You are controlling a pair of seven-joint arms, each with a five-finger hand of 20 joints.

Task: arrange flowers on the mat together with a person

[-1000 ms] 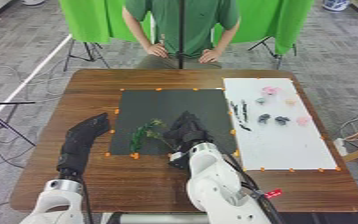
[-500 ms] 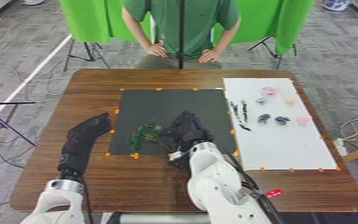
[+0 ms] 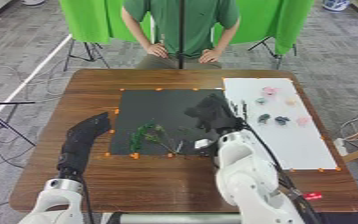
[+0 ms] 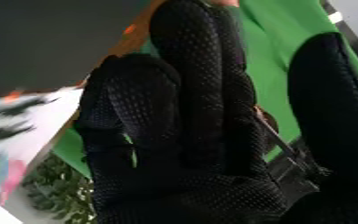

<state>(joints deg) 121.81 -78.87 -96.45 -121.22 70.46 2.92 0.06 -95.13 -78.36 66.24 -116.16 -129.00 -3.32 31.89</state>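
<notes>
My right hand (image 3: 213, 113) is over the right part of the black mat (image 3: 162, 102), partly closed and holding nothing; in the right wrist view the glove of my right hand (image 4: 171, 135) has its fingers partly bent and the thumb apart. Left of it, green sprigs (image 3: 140, 137) and a thinner stem (image 3: 165, 142) lie on the mat. On the white sheet (image 3: 291, 147), dark stems (image 3: 244, 107), a pink flower (image 3: 270, 90) and several small blossoms (image 3: 282, 120) lie. My left hand (image 3: 88, 129) hovers left of the mat with straight fingers.
A brown wooden table (image 3: 91, 85) surrounds the mat and sheet, whose edges carry orange markers (image 3: 135, 156). Across the table is a green curtain (image 3: 91, 20). A red tag (image 3: 312, 195) is beside the right forearm.
My right hand has moved right, off the thin sprig toward the white sheet, uncovering the stem on the mat. The left hand has stayed still.
</notes>
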